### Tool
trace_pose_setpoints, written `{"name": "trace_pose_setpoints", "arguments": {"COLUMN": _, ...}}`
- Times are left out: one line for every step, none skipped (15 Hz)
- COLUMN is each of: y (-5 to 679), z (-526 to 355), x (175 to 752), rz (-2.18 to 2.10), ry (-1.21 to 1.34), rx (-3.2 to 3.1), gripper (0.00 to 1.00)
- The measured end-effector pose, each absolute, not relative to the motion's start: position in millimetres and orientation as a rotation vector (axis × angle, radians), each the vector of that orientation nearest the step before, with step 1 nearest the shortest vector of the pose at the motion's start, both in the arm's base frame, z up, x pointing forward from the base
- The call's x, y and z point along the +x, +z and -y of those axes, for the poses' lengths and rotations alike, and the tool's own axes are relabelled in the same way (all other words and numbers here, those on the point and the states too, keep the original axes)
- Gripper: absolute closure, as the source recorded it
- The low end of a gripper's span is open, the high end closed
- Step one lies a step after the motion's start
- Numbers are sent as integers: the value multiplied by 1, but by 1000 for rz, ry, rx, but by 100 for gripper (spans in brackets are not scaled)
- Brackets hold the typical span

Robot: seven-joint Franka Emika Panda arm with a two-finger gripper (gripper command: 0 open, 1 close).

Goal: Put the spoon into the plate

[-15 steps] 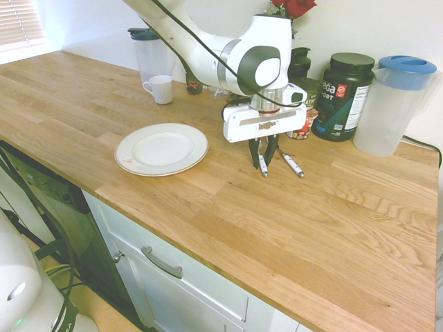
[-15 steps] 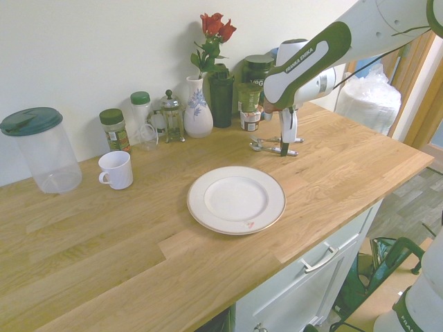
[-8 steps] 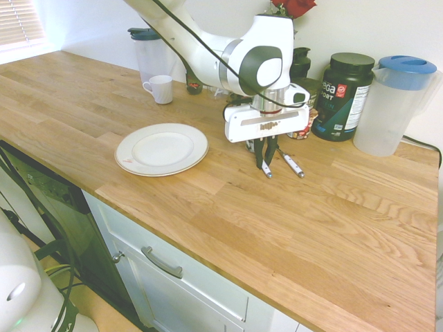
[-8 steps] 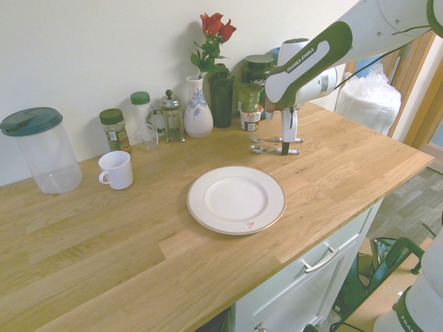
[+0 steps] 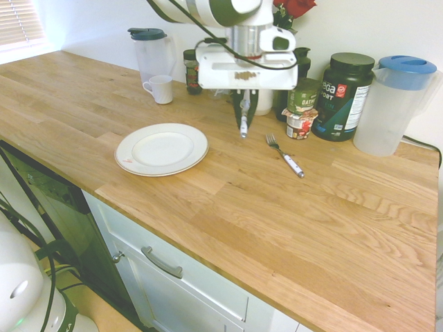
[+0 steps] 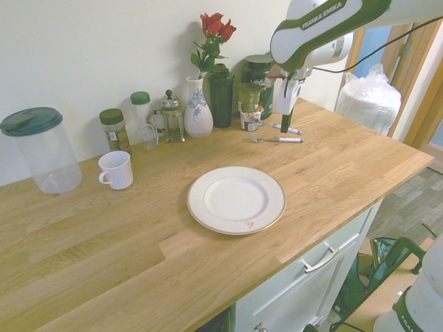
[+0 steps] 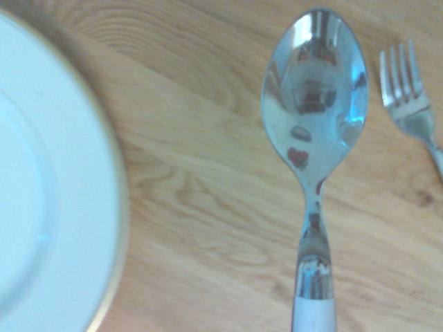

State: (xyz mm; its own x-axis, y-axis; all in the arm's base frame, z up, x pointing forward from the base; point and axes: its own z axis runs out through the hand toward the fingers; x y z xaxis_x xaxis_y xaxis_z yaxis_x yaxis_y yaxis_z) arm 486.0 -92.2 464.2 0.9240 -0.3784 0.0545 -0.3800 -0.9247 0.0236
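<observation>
I am working over a long wooden tabletop (image 5: 228, 200), with jars and jugs standing along the wall. The plate (image 5: 161, 149) is lying flat near the front edge, nothing is in it, and it is wide and shallow — an easy target for a small thing.

My claw (image 5: 243, 123) is hanging in the air above the tabletop, between the plate and the fork (image 5: 285, 156), and it is closed on the spoon (image 5: 243, 125). In the first exterior view the spoon is held roughly level in the fingers, clear of the wood. In the wrist view its silver bowl (image 7: 314, 86) is pointing away from me, with the rim of the plate to one side and the tines of the fork to the other side.

I am judging the spoon as light and stiff, so it is not bending in my grip. But the polished metal is slippery, and the grip seems to be on the white handle end, far from the bowl — so the bowl can swing or turn if I am moving quickly. The plate is ceramic, I think, so I should be lowering the spoon close to it before releasing, not dropping it from high.
</observation>
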Motion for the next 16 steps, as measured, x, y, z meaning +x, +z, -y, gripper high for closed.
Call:
{"name": "trace_pose_setpoints", "arguments": {"y": 468, "z": 72, "x": 477, "rz": 692, "ry": 77, "rx": 3030, "gripper": 100}}
{"name": "trace_pose_setpoints", "arguments": {"y": 462, "z": 48, "x": 467, "rz": 779, "ry": 71, "rx": 3010, "gripper": 100}}
{"name": "trace_pose_setpoints", "arguments": {"y": 452, "z": 22, "x": 458, "rz": 848, "ry": 71, "rx": 2994, "gripper": 100}}
{"name": "trace_pose_setpoints", "arguments": {"y": 441, "z": -6, "x": 449, "rz": 905, "ry": 82, "rx": 2980, "gripper": 100}}
{"name": "trace_pose_setpoints", "arguments": {"y": 430, "z": -29, "x": 443, "rz": 945, "ry": 95, "rx": 2973, "gripper": 100}}
{"name": "trace_pose_setpoints", "arguments": {"y": 421, "z": -47, "x": 439, "rz": 967, "ry": 110, "rx": 2972, "gripper": 100}}
{"name": "trace_pose_setpoints", "arguments": {"y": 416, "z": -64, "x": 436, "rz": 981, "ry": 121, "rx": 2981, "gripper": 100}}
{"name": "trace_pose_setpoints", "arguments": {"y": 413, "z": -76, "x": 435, "rz": 996, "ry": 134, "rx": 2984, "gripper": 100}}
{"name": "trace_pose_setpoints", "arguments": {"y": 412, "z": -87, "x": 435, "rz": 1019, "ry": 149, "rx": 2979, "gripper": 100}}
{"name": "trace_pose_setpoints", "arguments": {"y": 408, "z": -97, "x": 434, "rz": 1049, "ry": 151, "rx": 2968, "gripper": 100}}
{"name": "trace_pose_setpoints", "arguments": {"y": 400, "z": -110, "x": 432, "rz": 1077, "ry": 143, "rx": 2955, "gripper": 100}}
{"name": "trace_pose_setpoints", "arguments": {"y": 392, "z": -122, "x": 429, "rz": 1098, "ry": 133, "rx": 2942, "gripper": 100}}
{"name": "trace_pose_setpoints", "arguments": {"y": 383, "z": -135, "x": 425, "rz": 1120, "ry": 117, "rx": 2927, "gripper": 100}}
{"name": "trace_pose_setpoints", "arguments": {"y": 374, "z": -145, "x": 422, "rz": 1143, "ry": 103, "rx": 2907, "gripper": 100}}
{"name": "trace_pose_setpoints", "arguments": {"y": 367, "z": -151, "x": 420, "rz": 1166, "ry": 90, "rx": 2887, "gripper": 100}}
{"name": "trace_pose_setpoints", "arguments": {"y": 362, "z": -154, "x": 420, "rz": 1184, "ry": 82, "rx": 2871, "gripper": 100}}
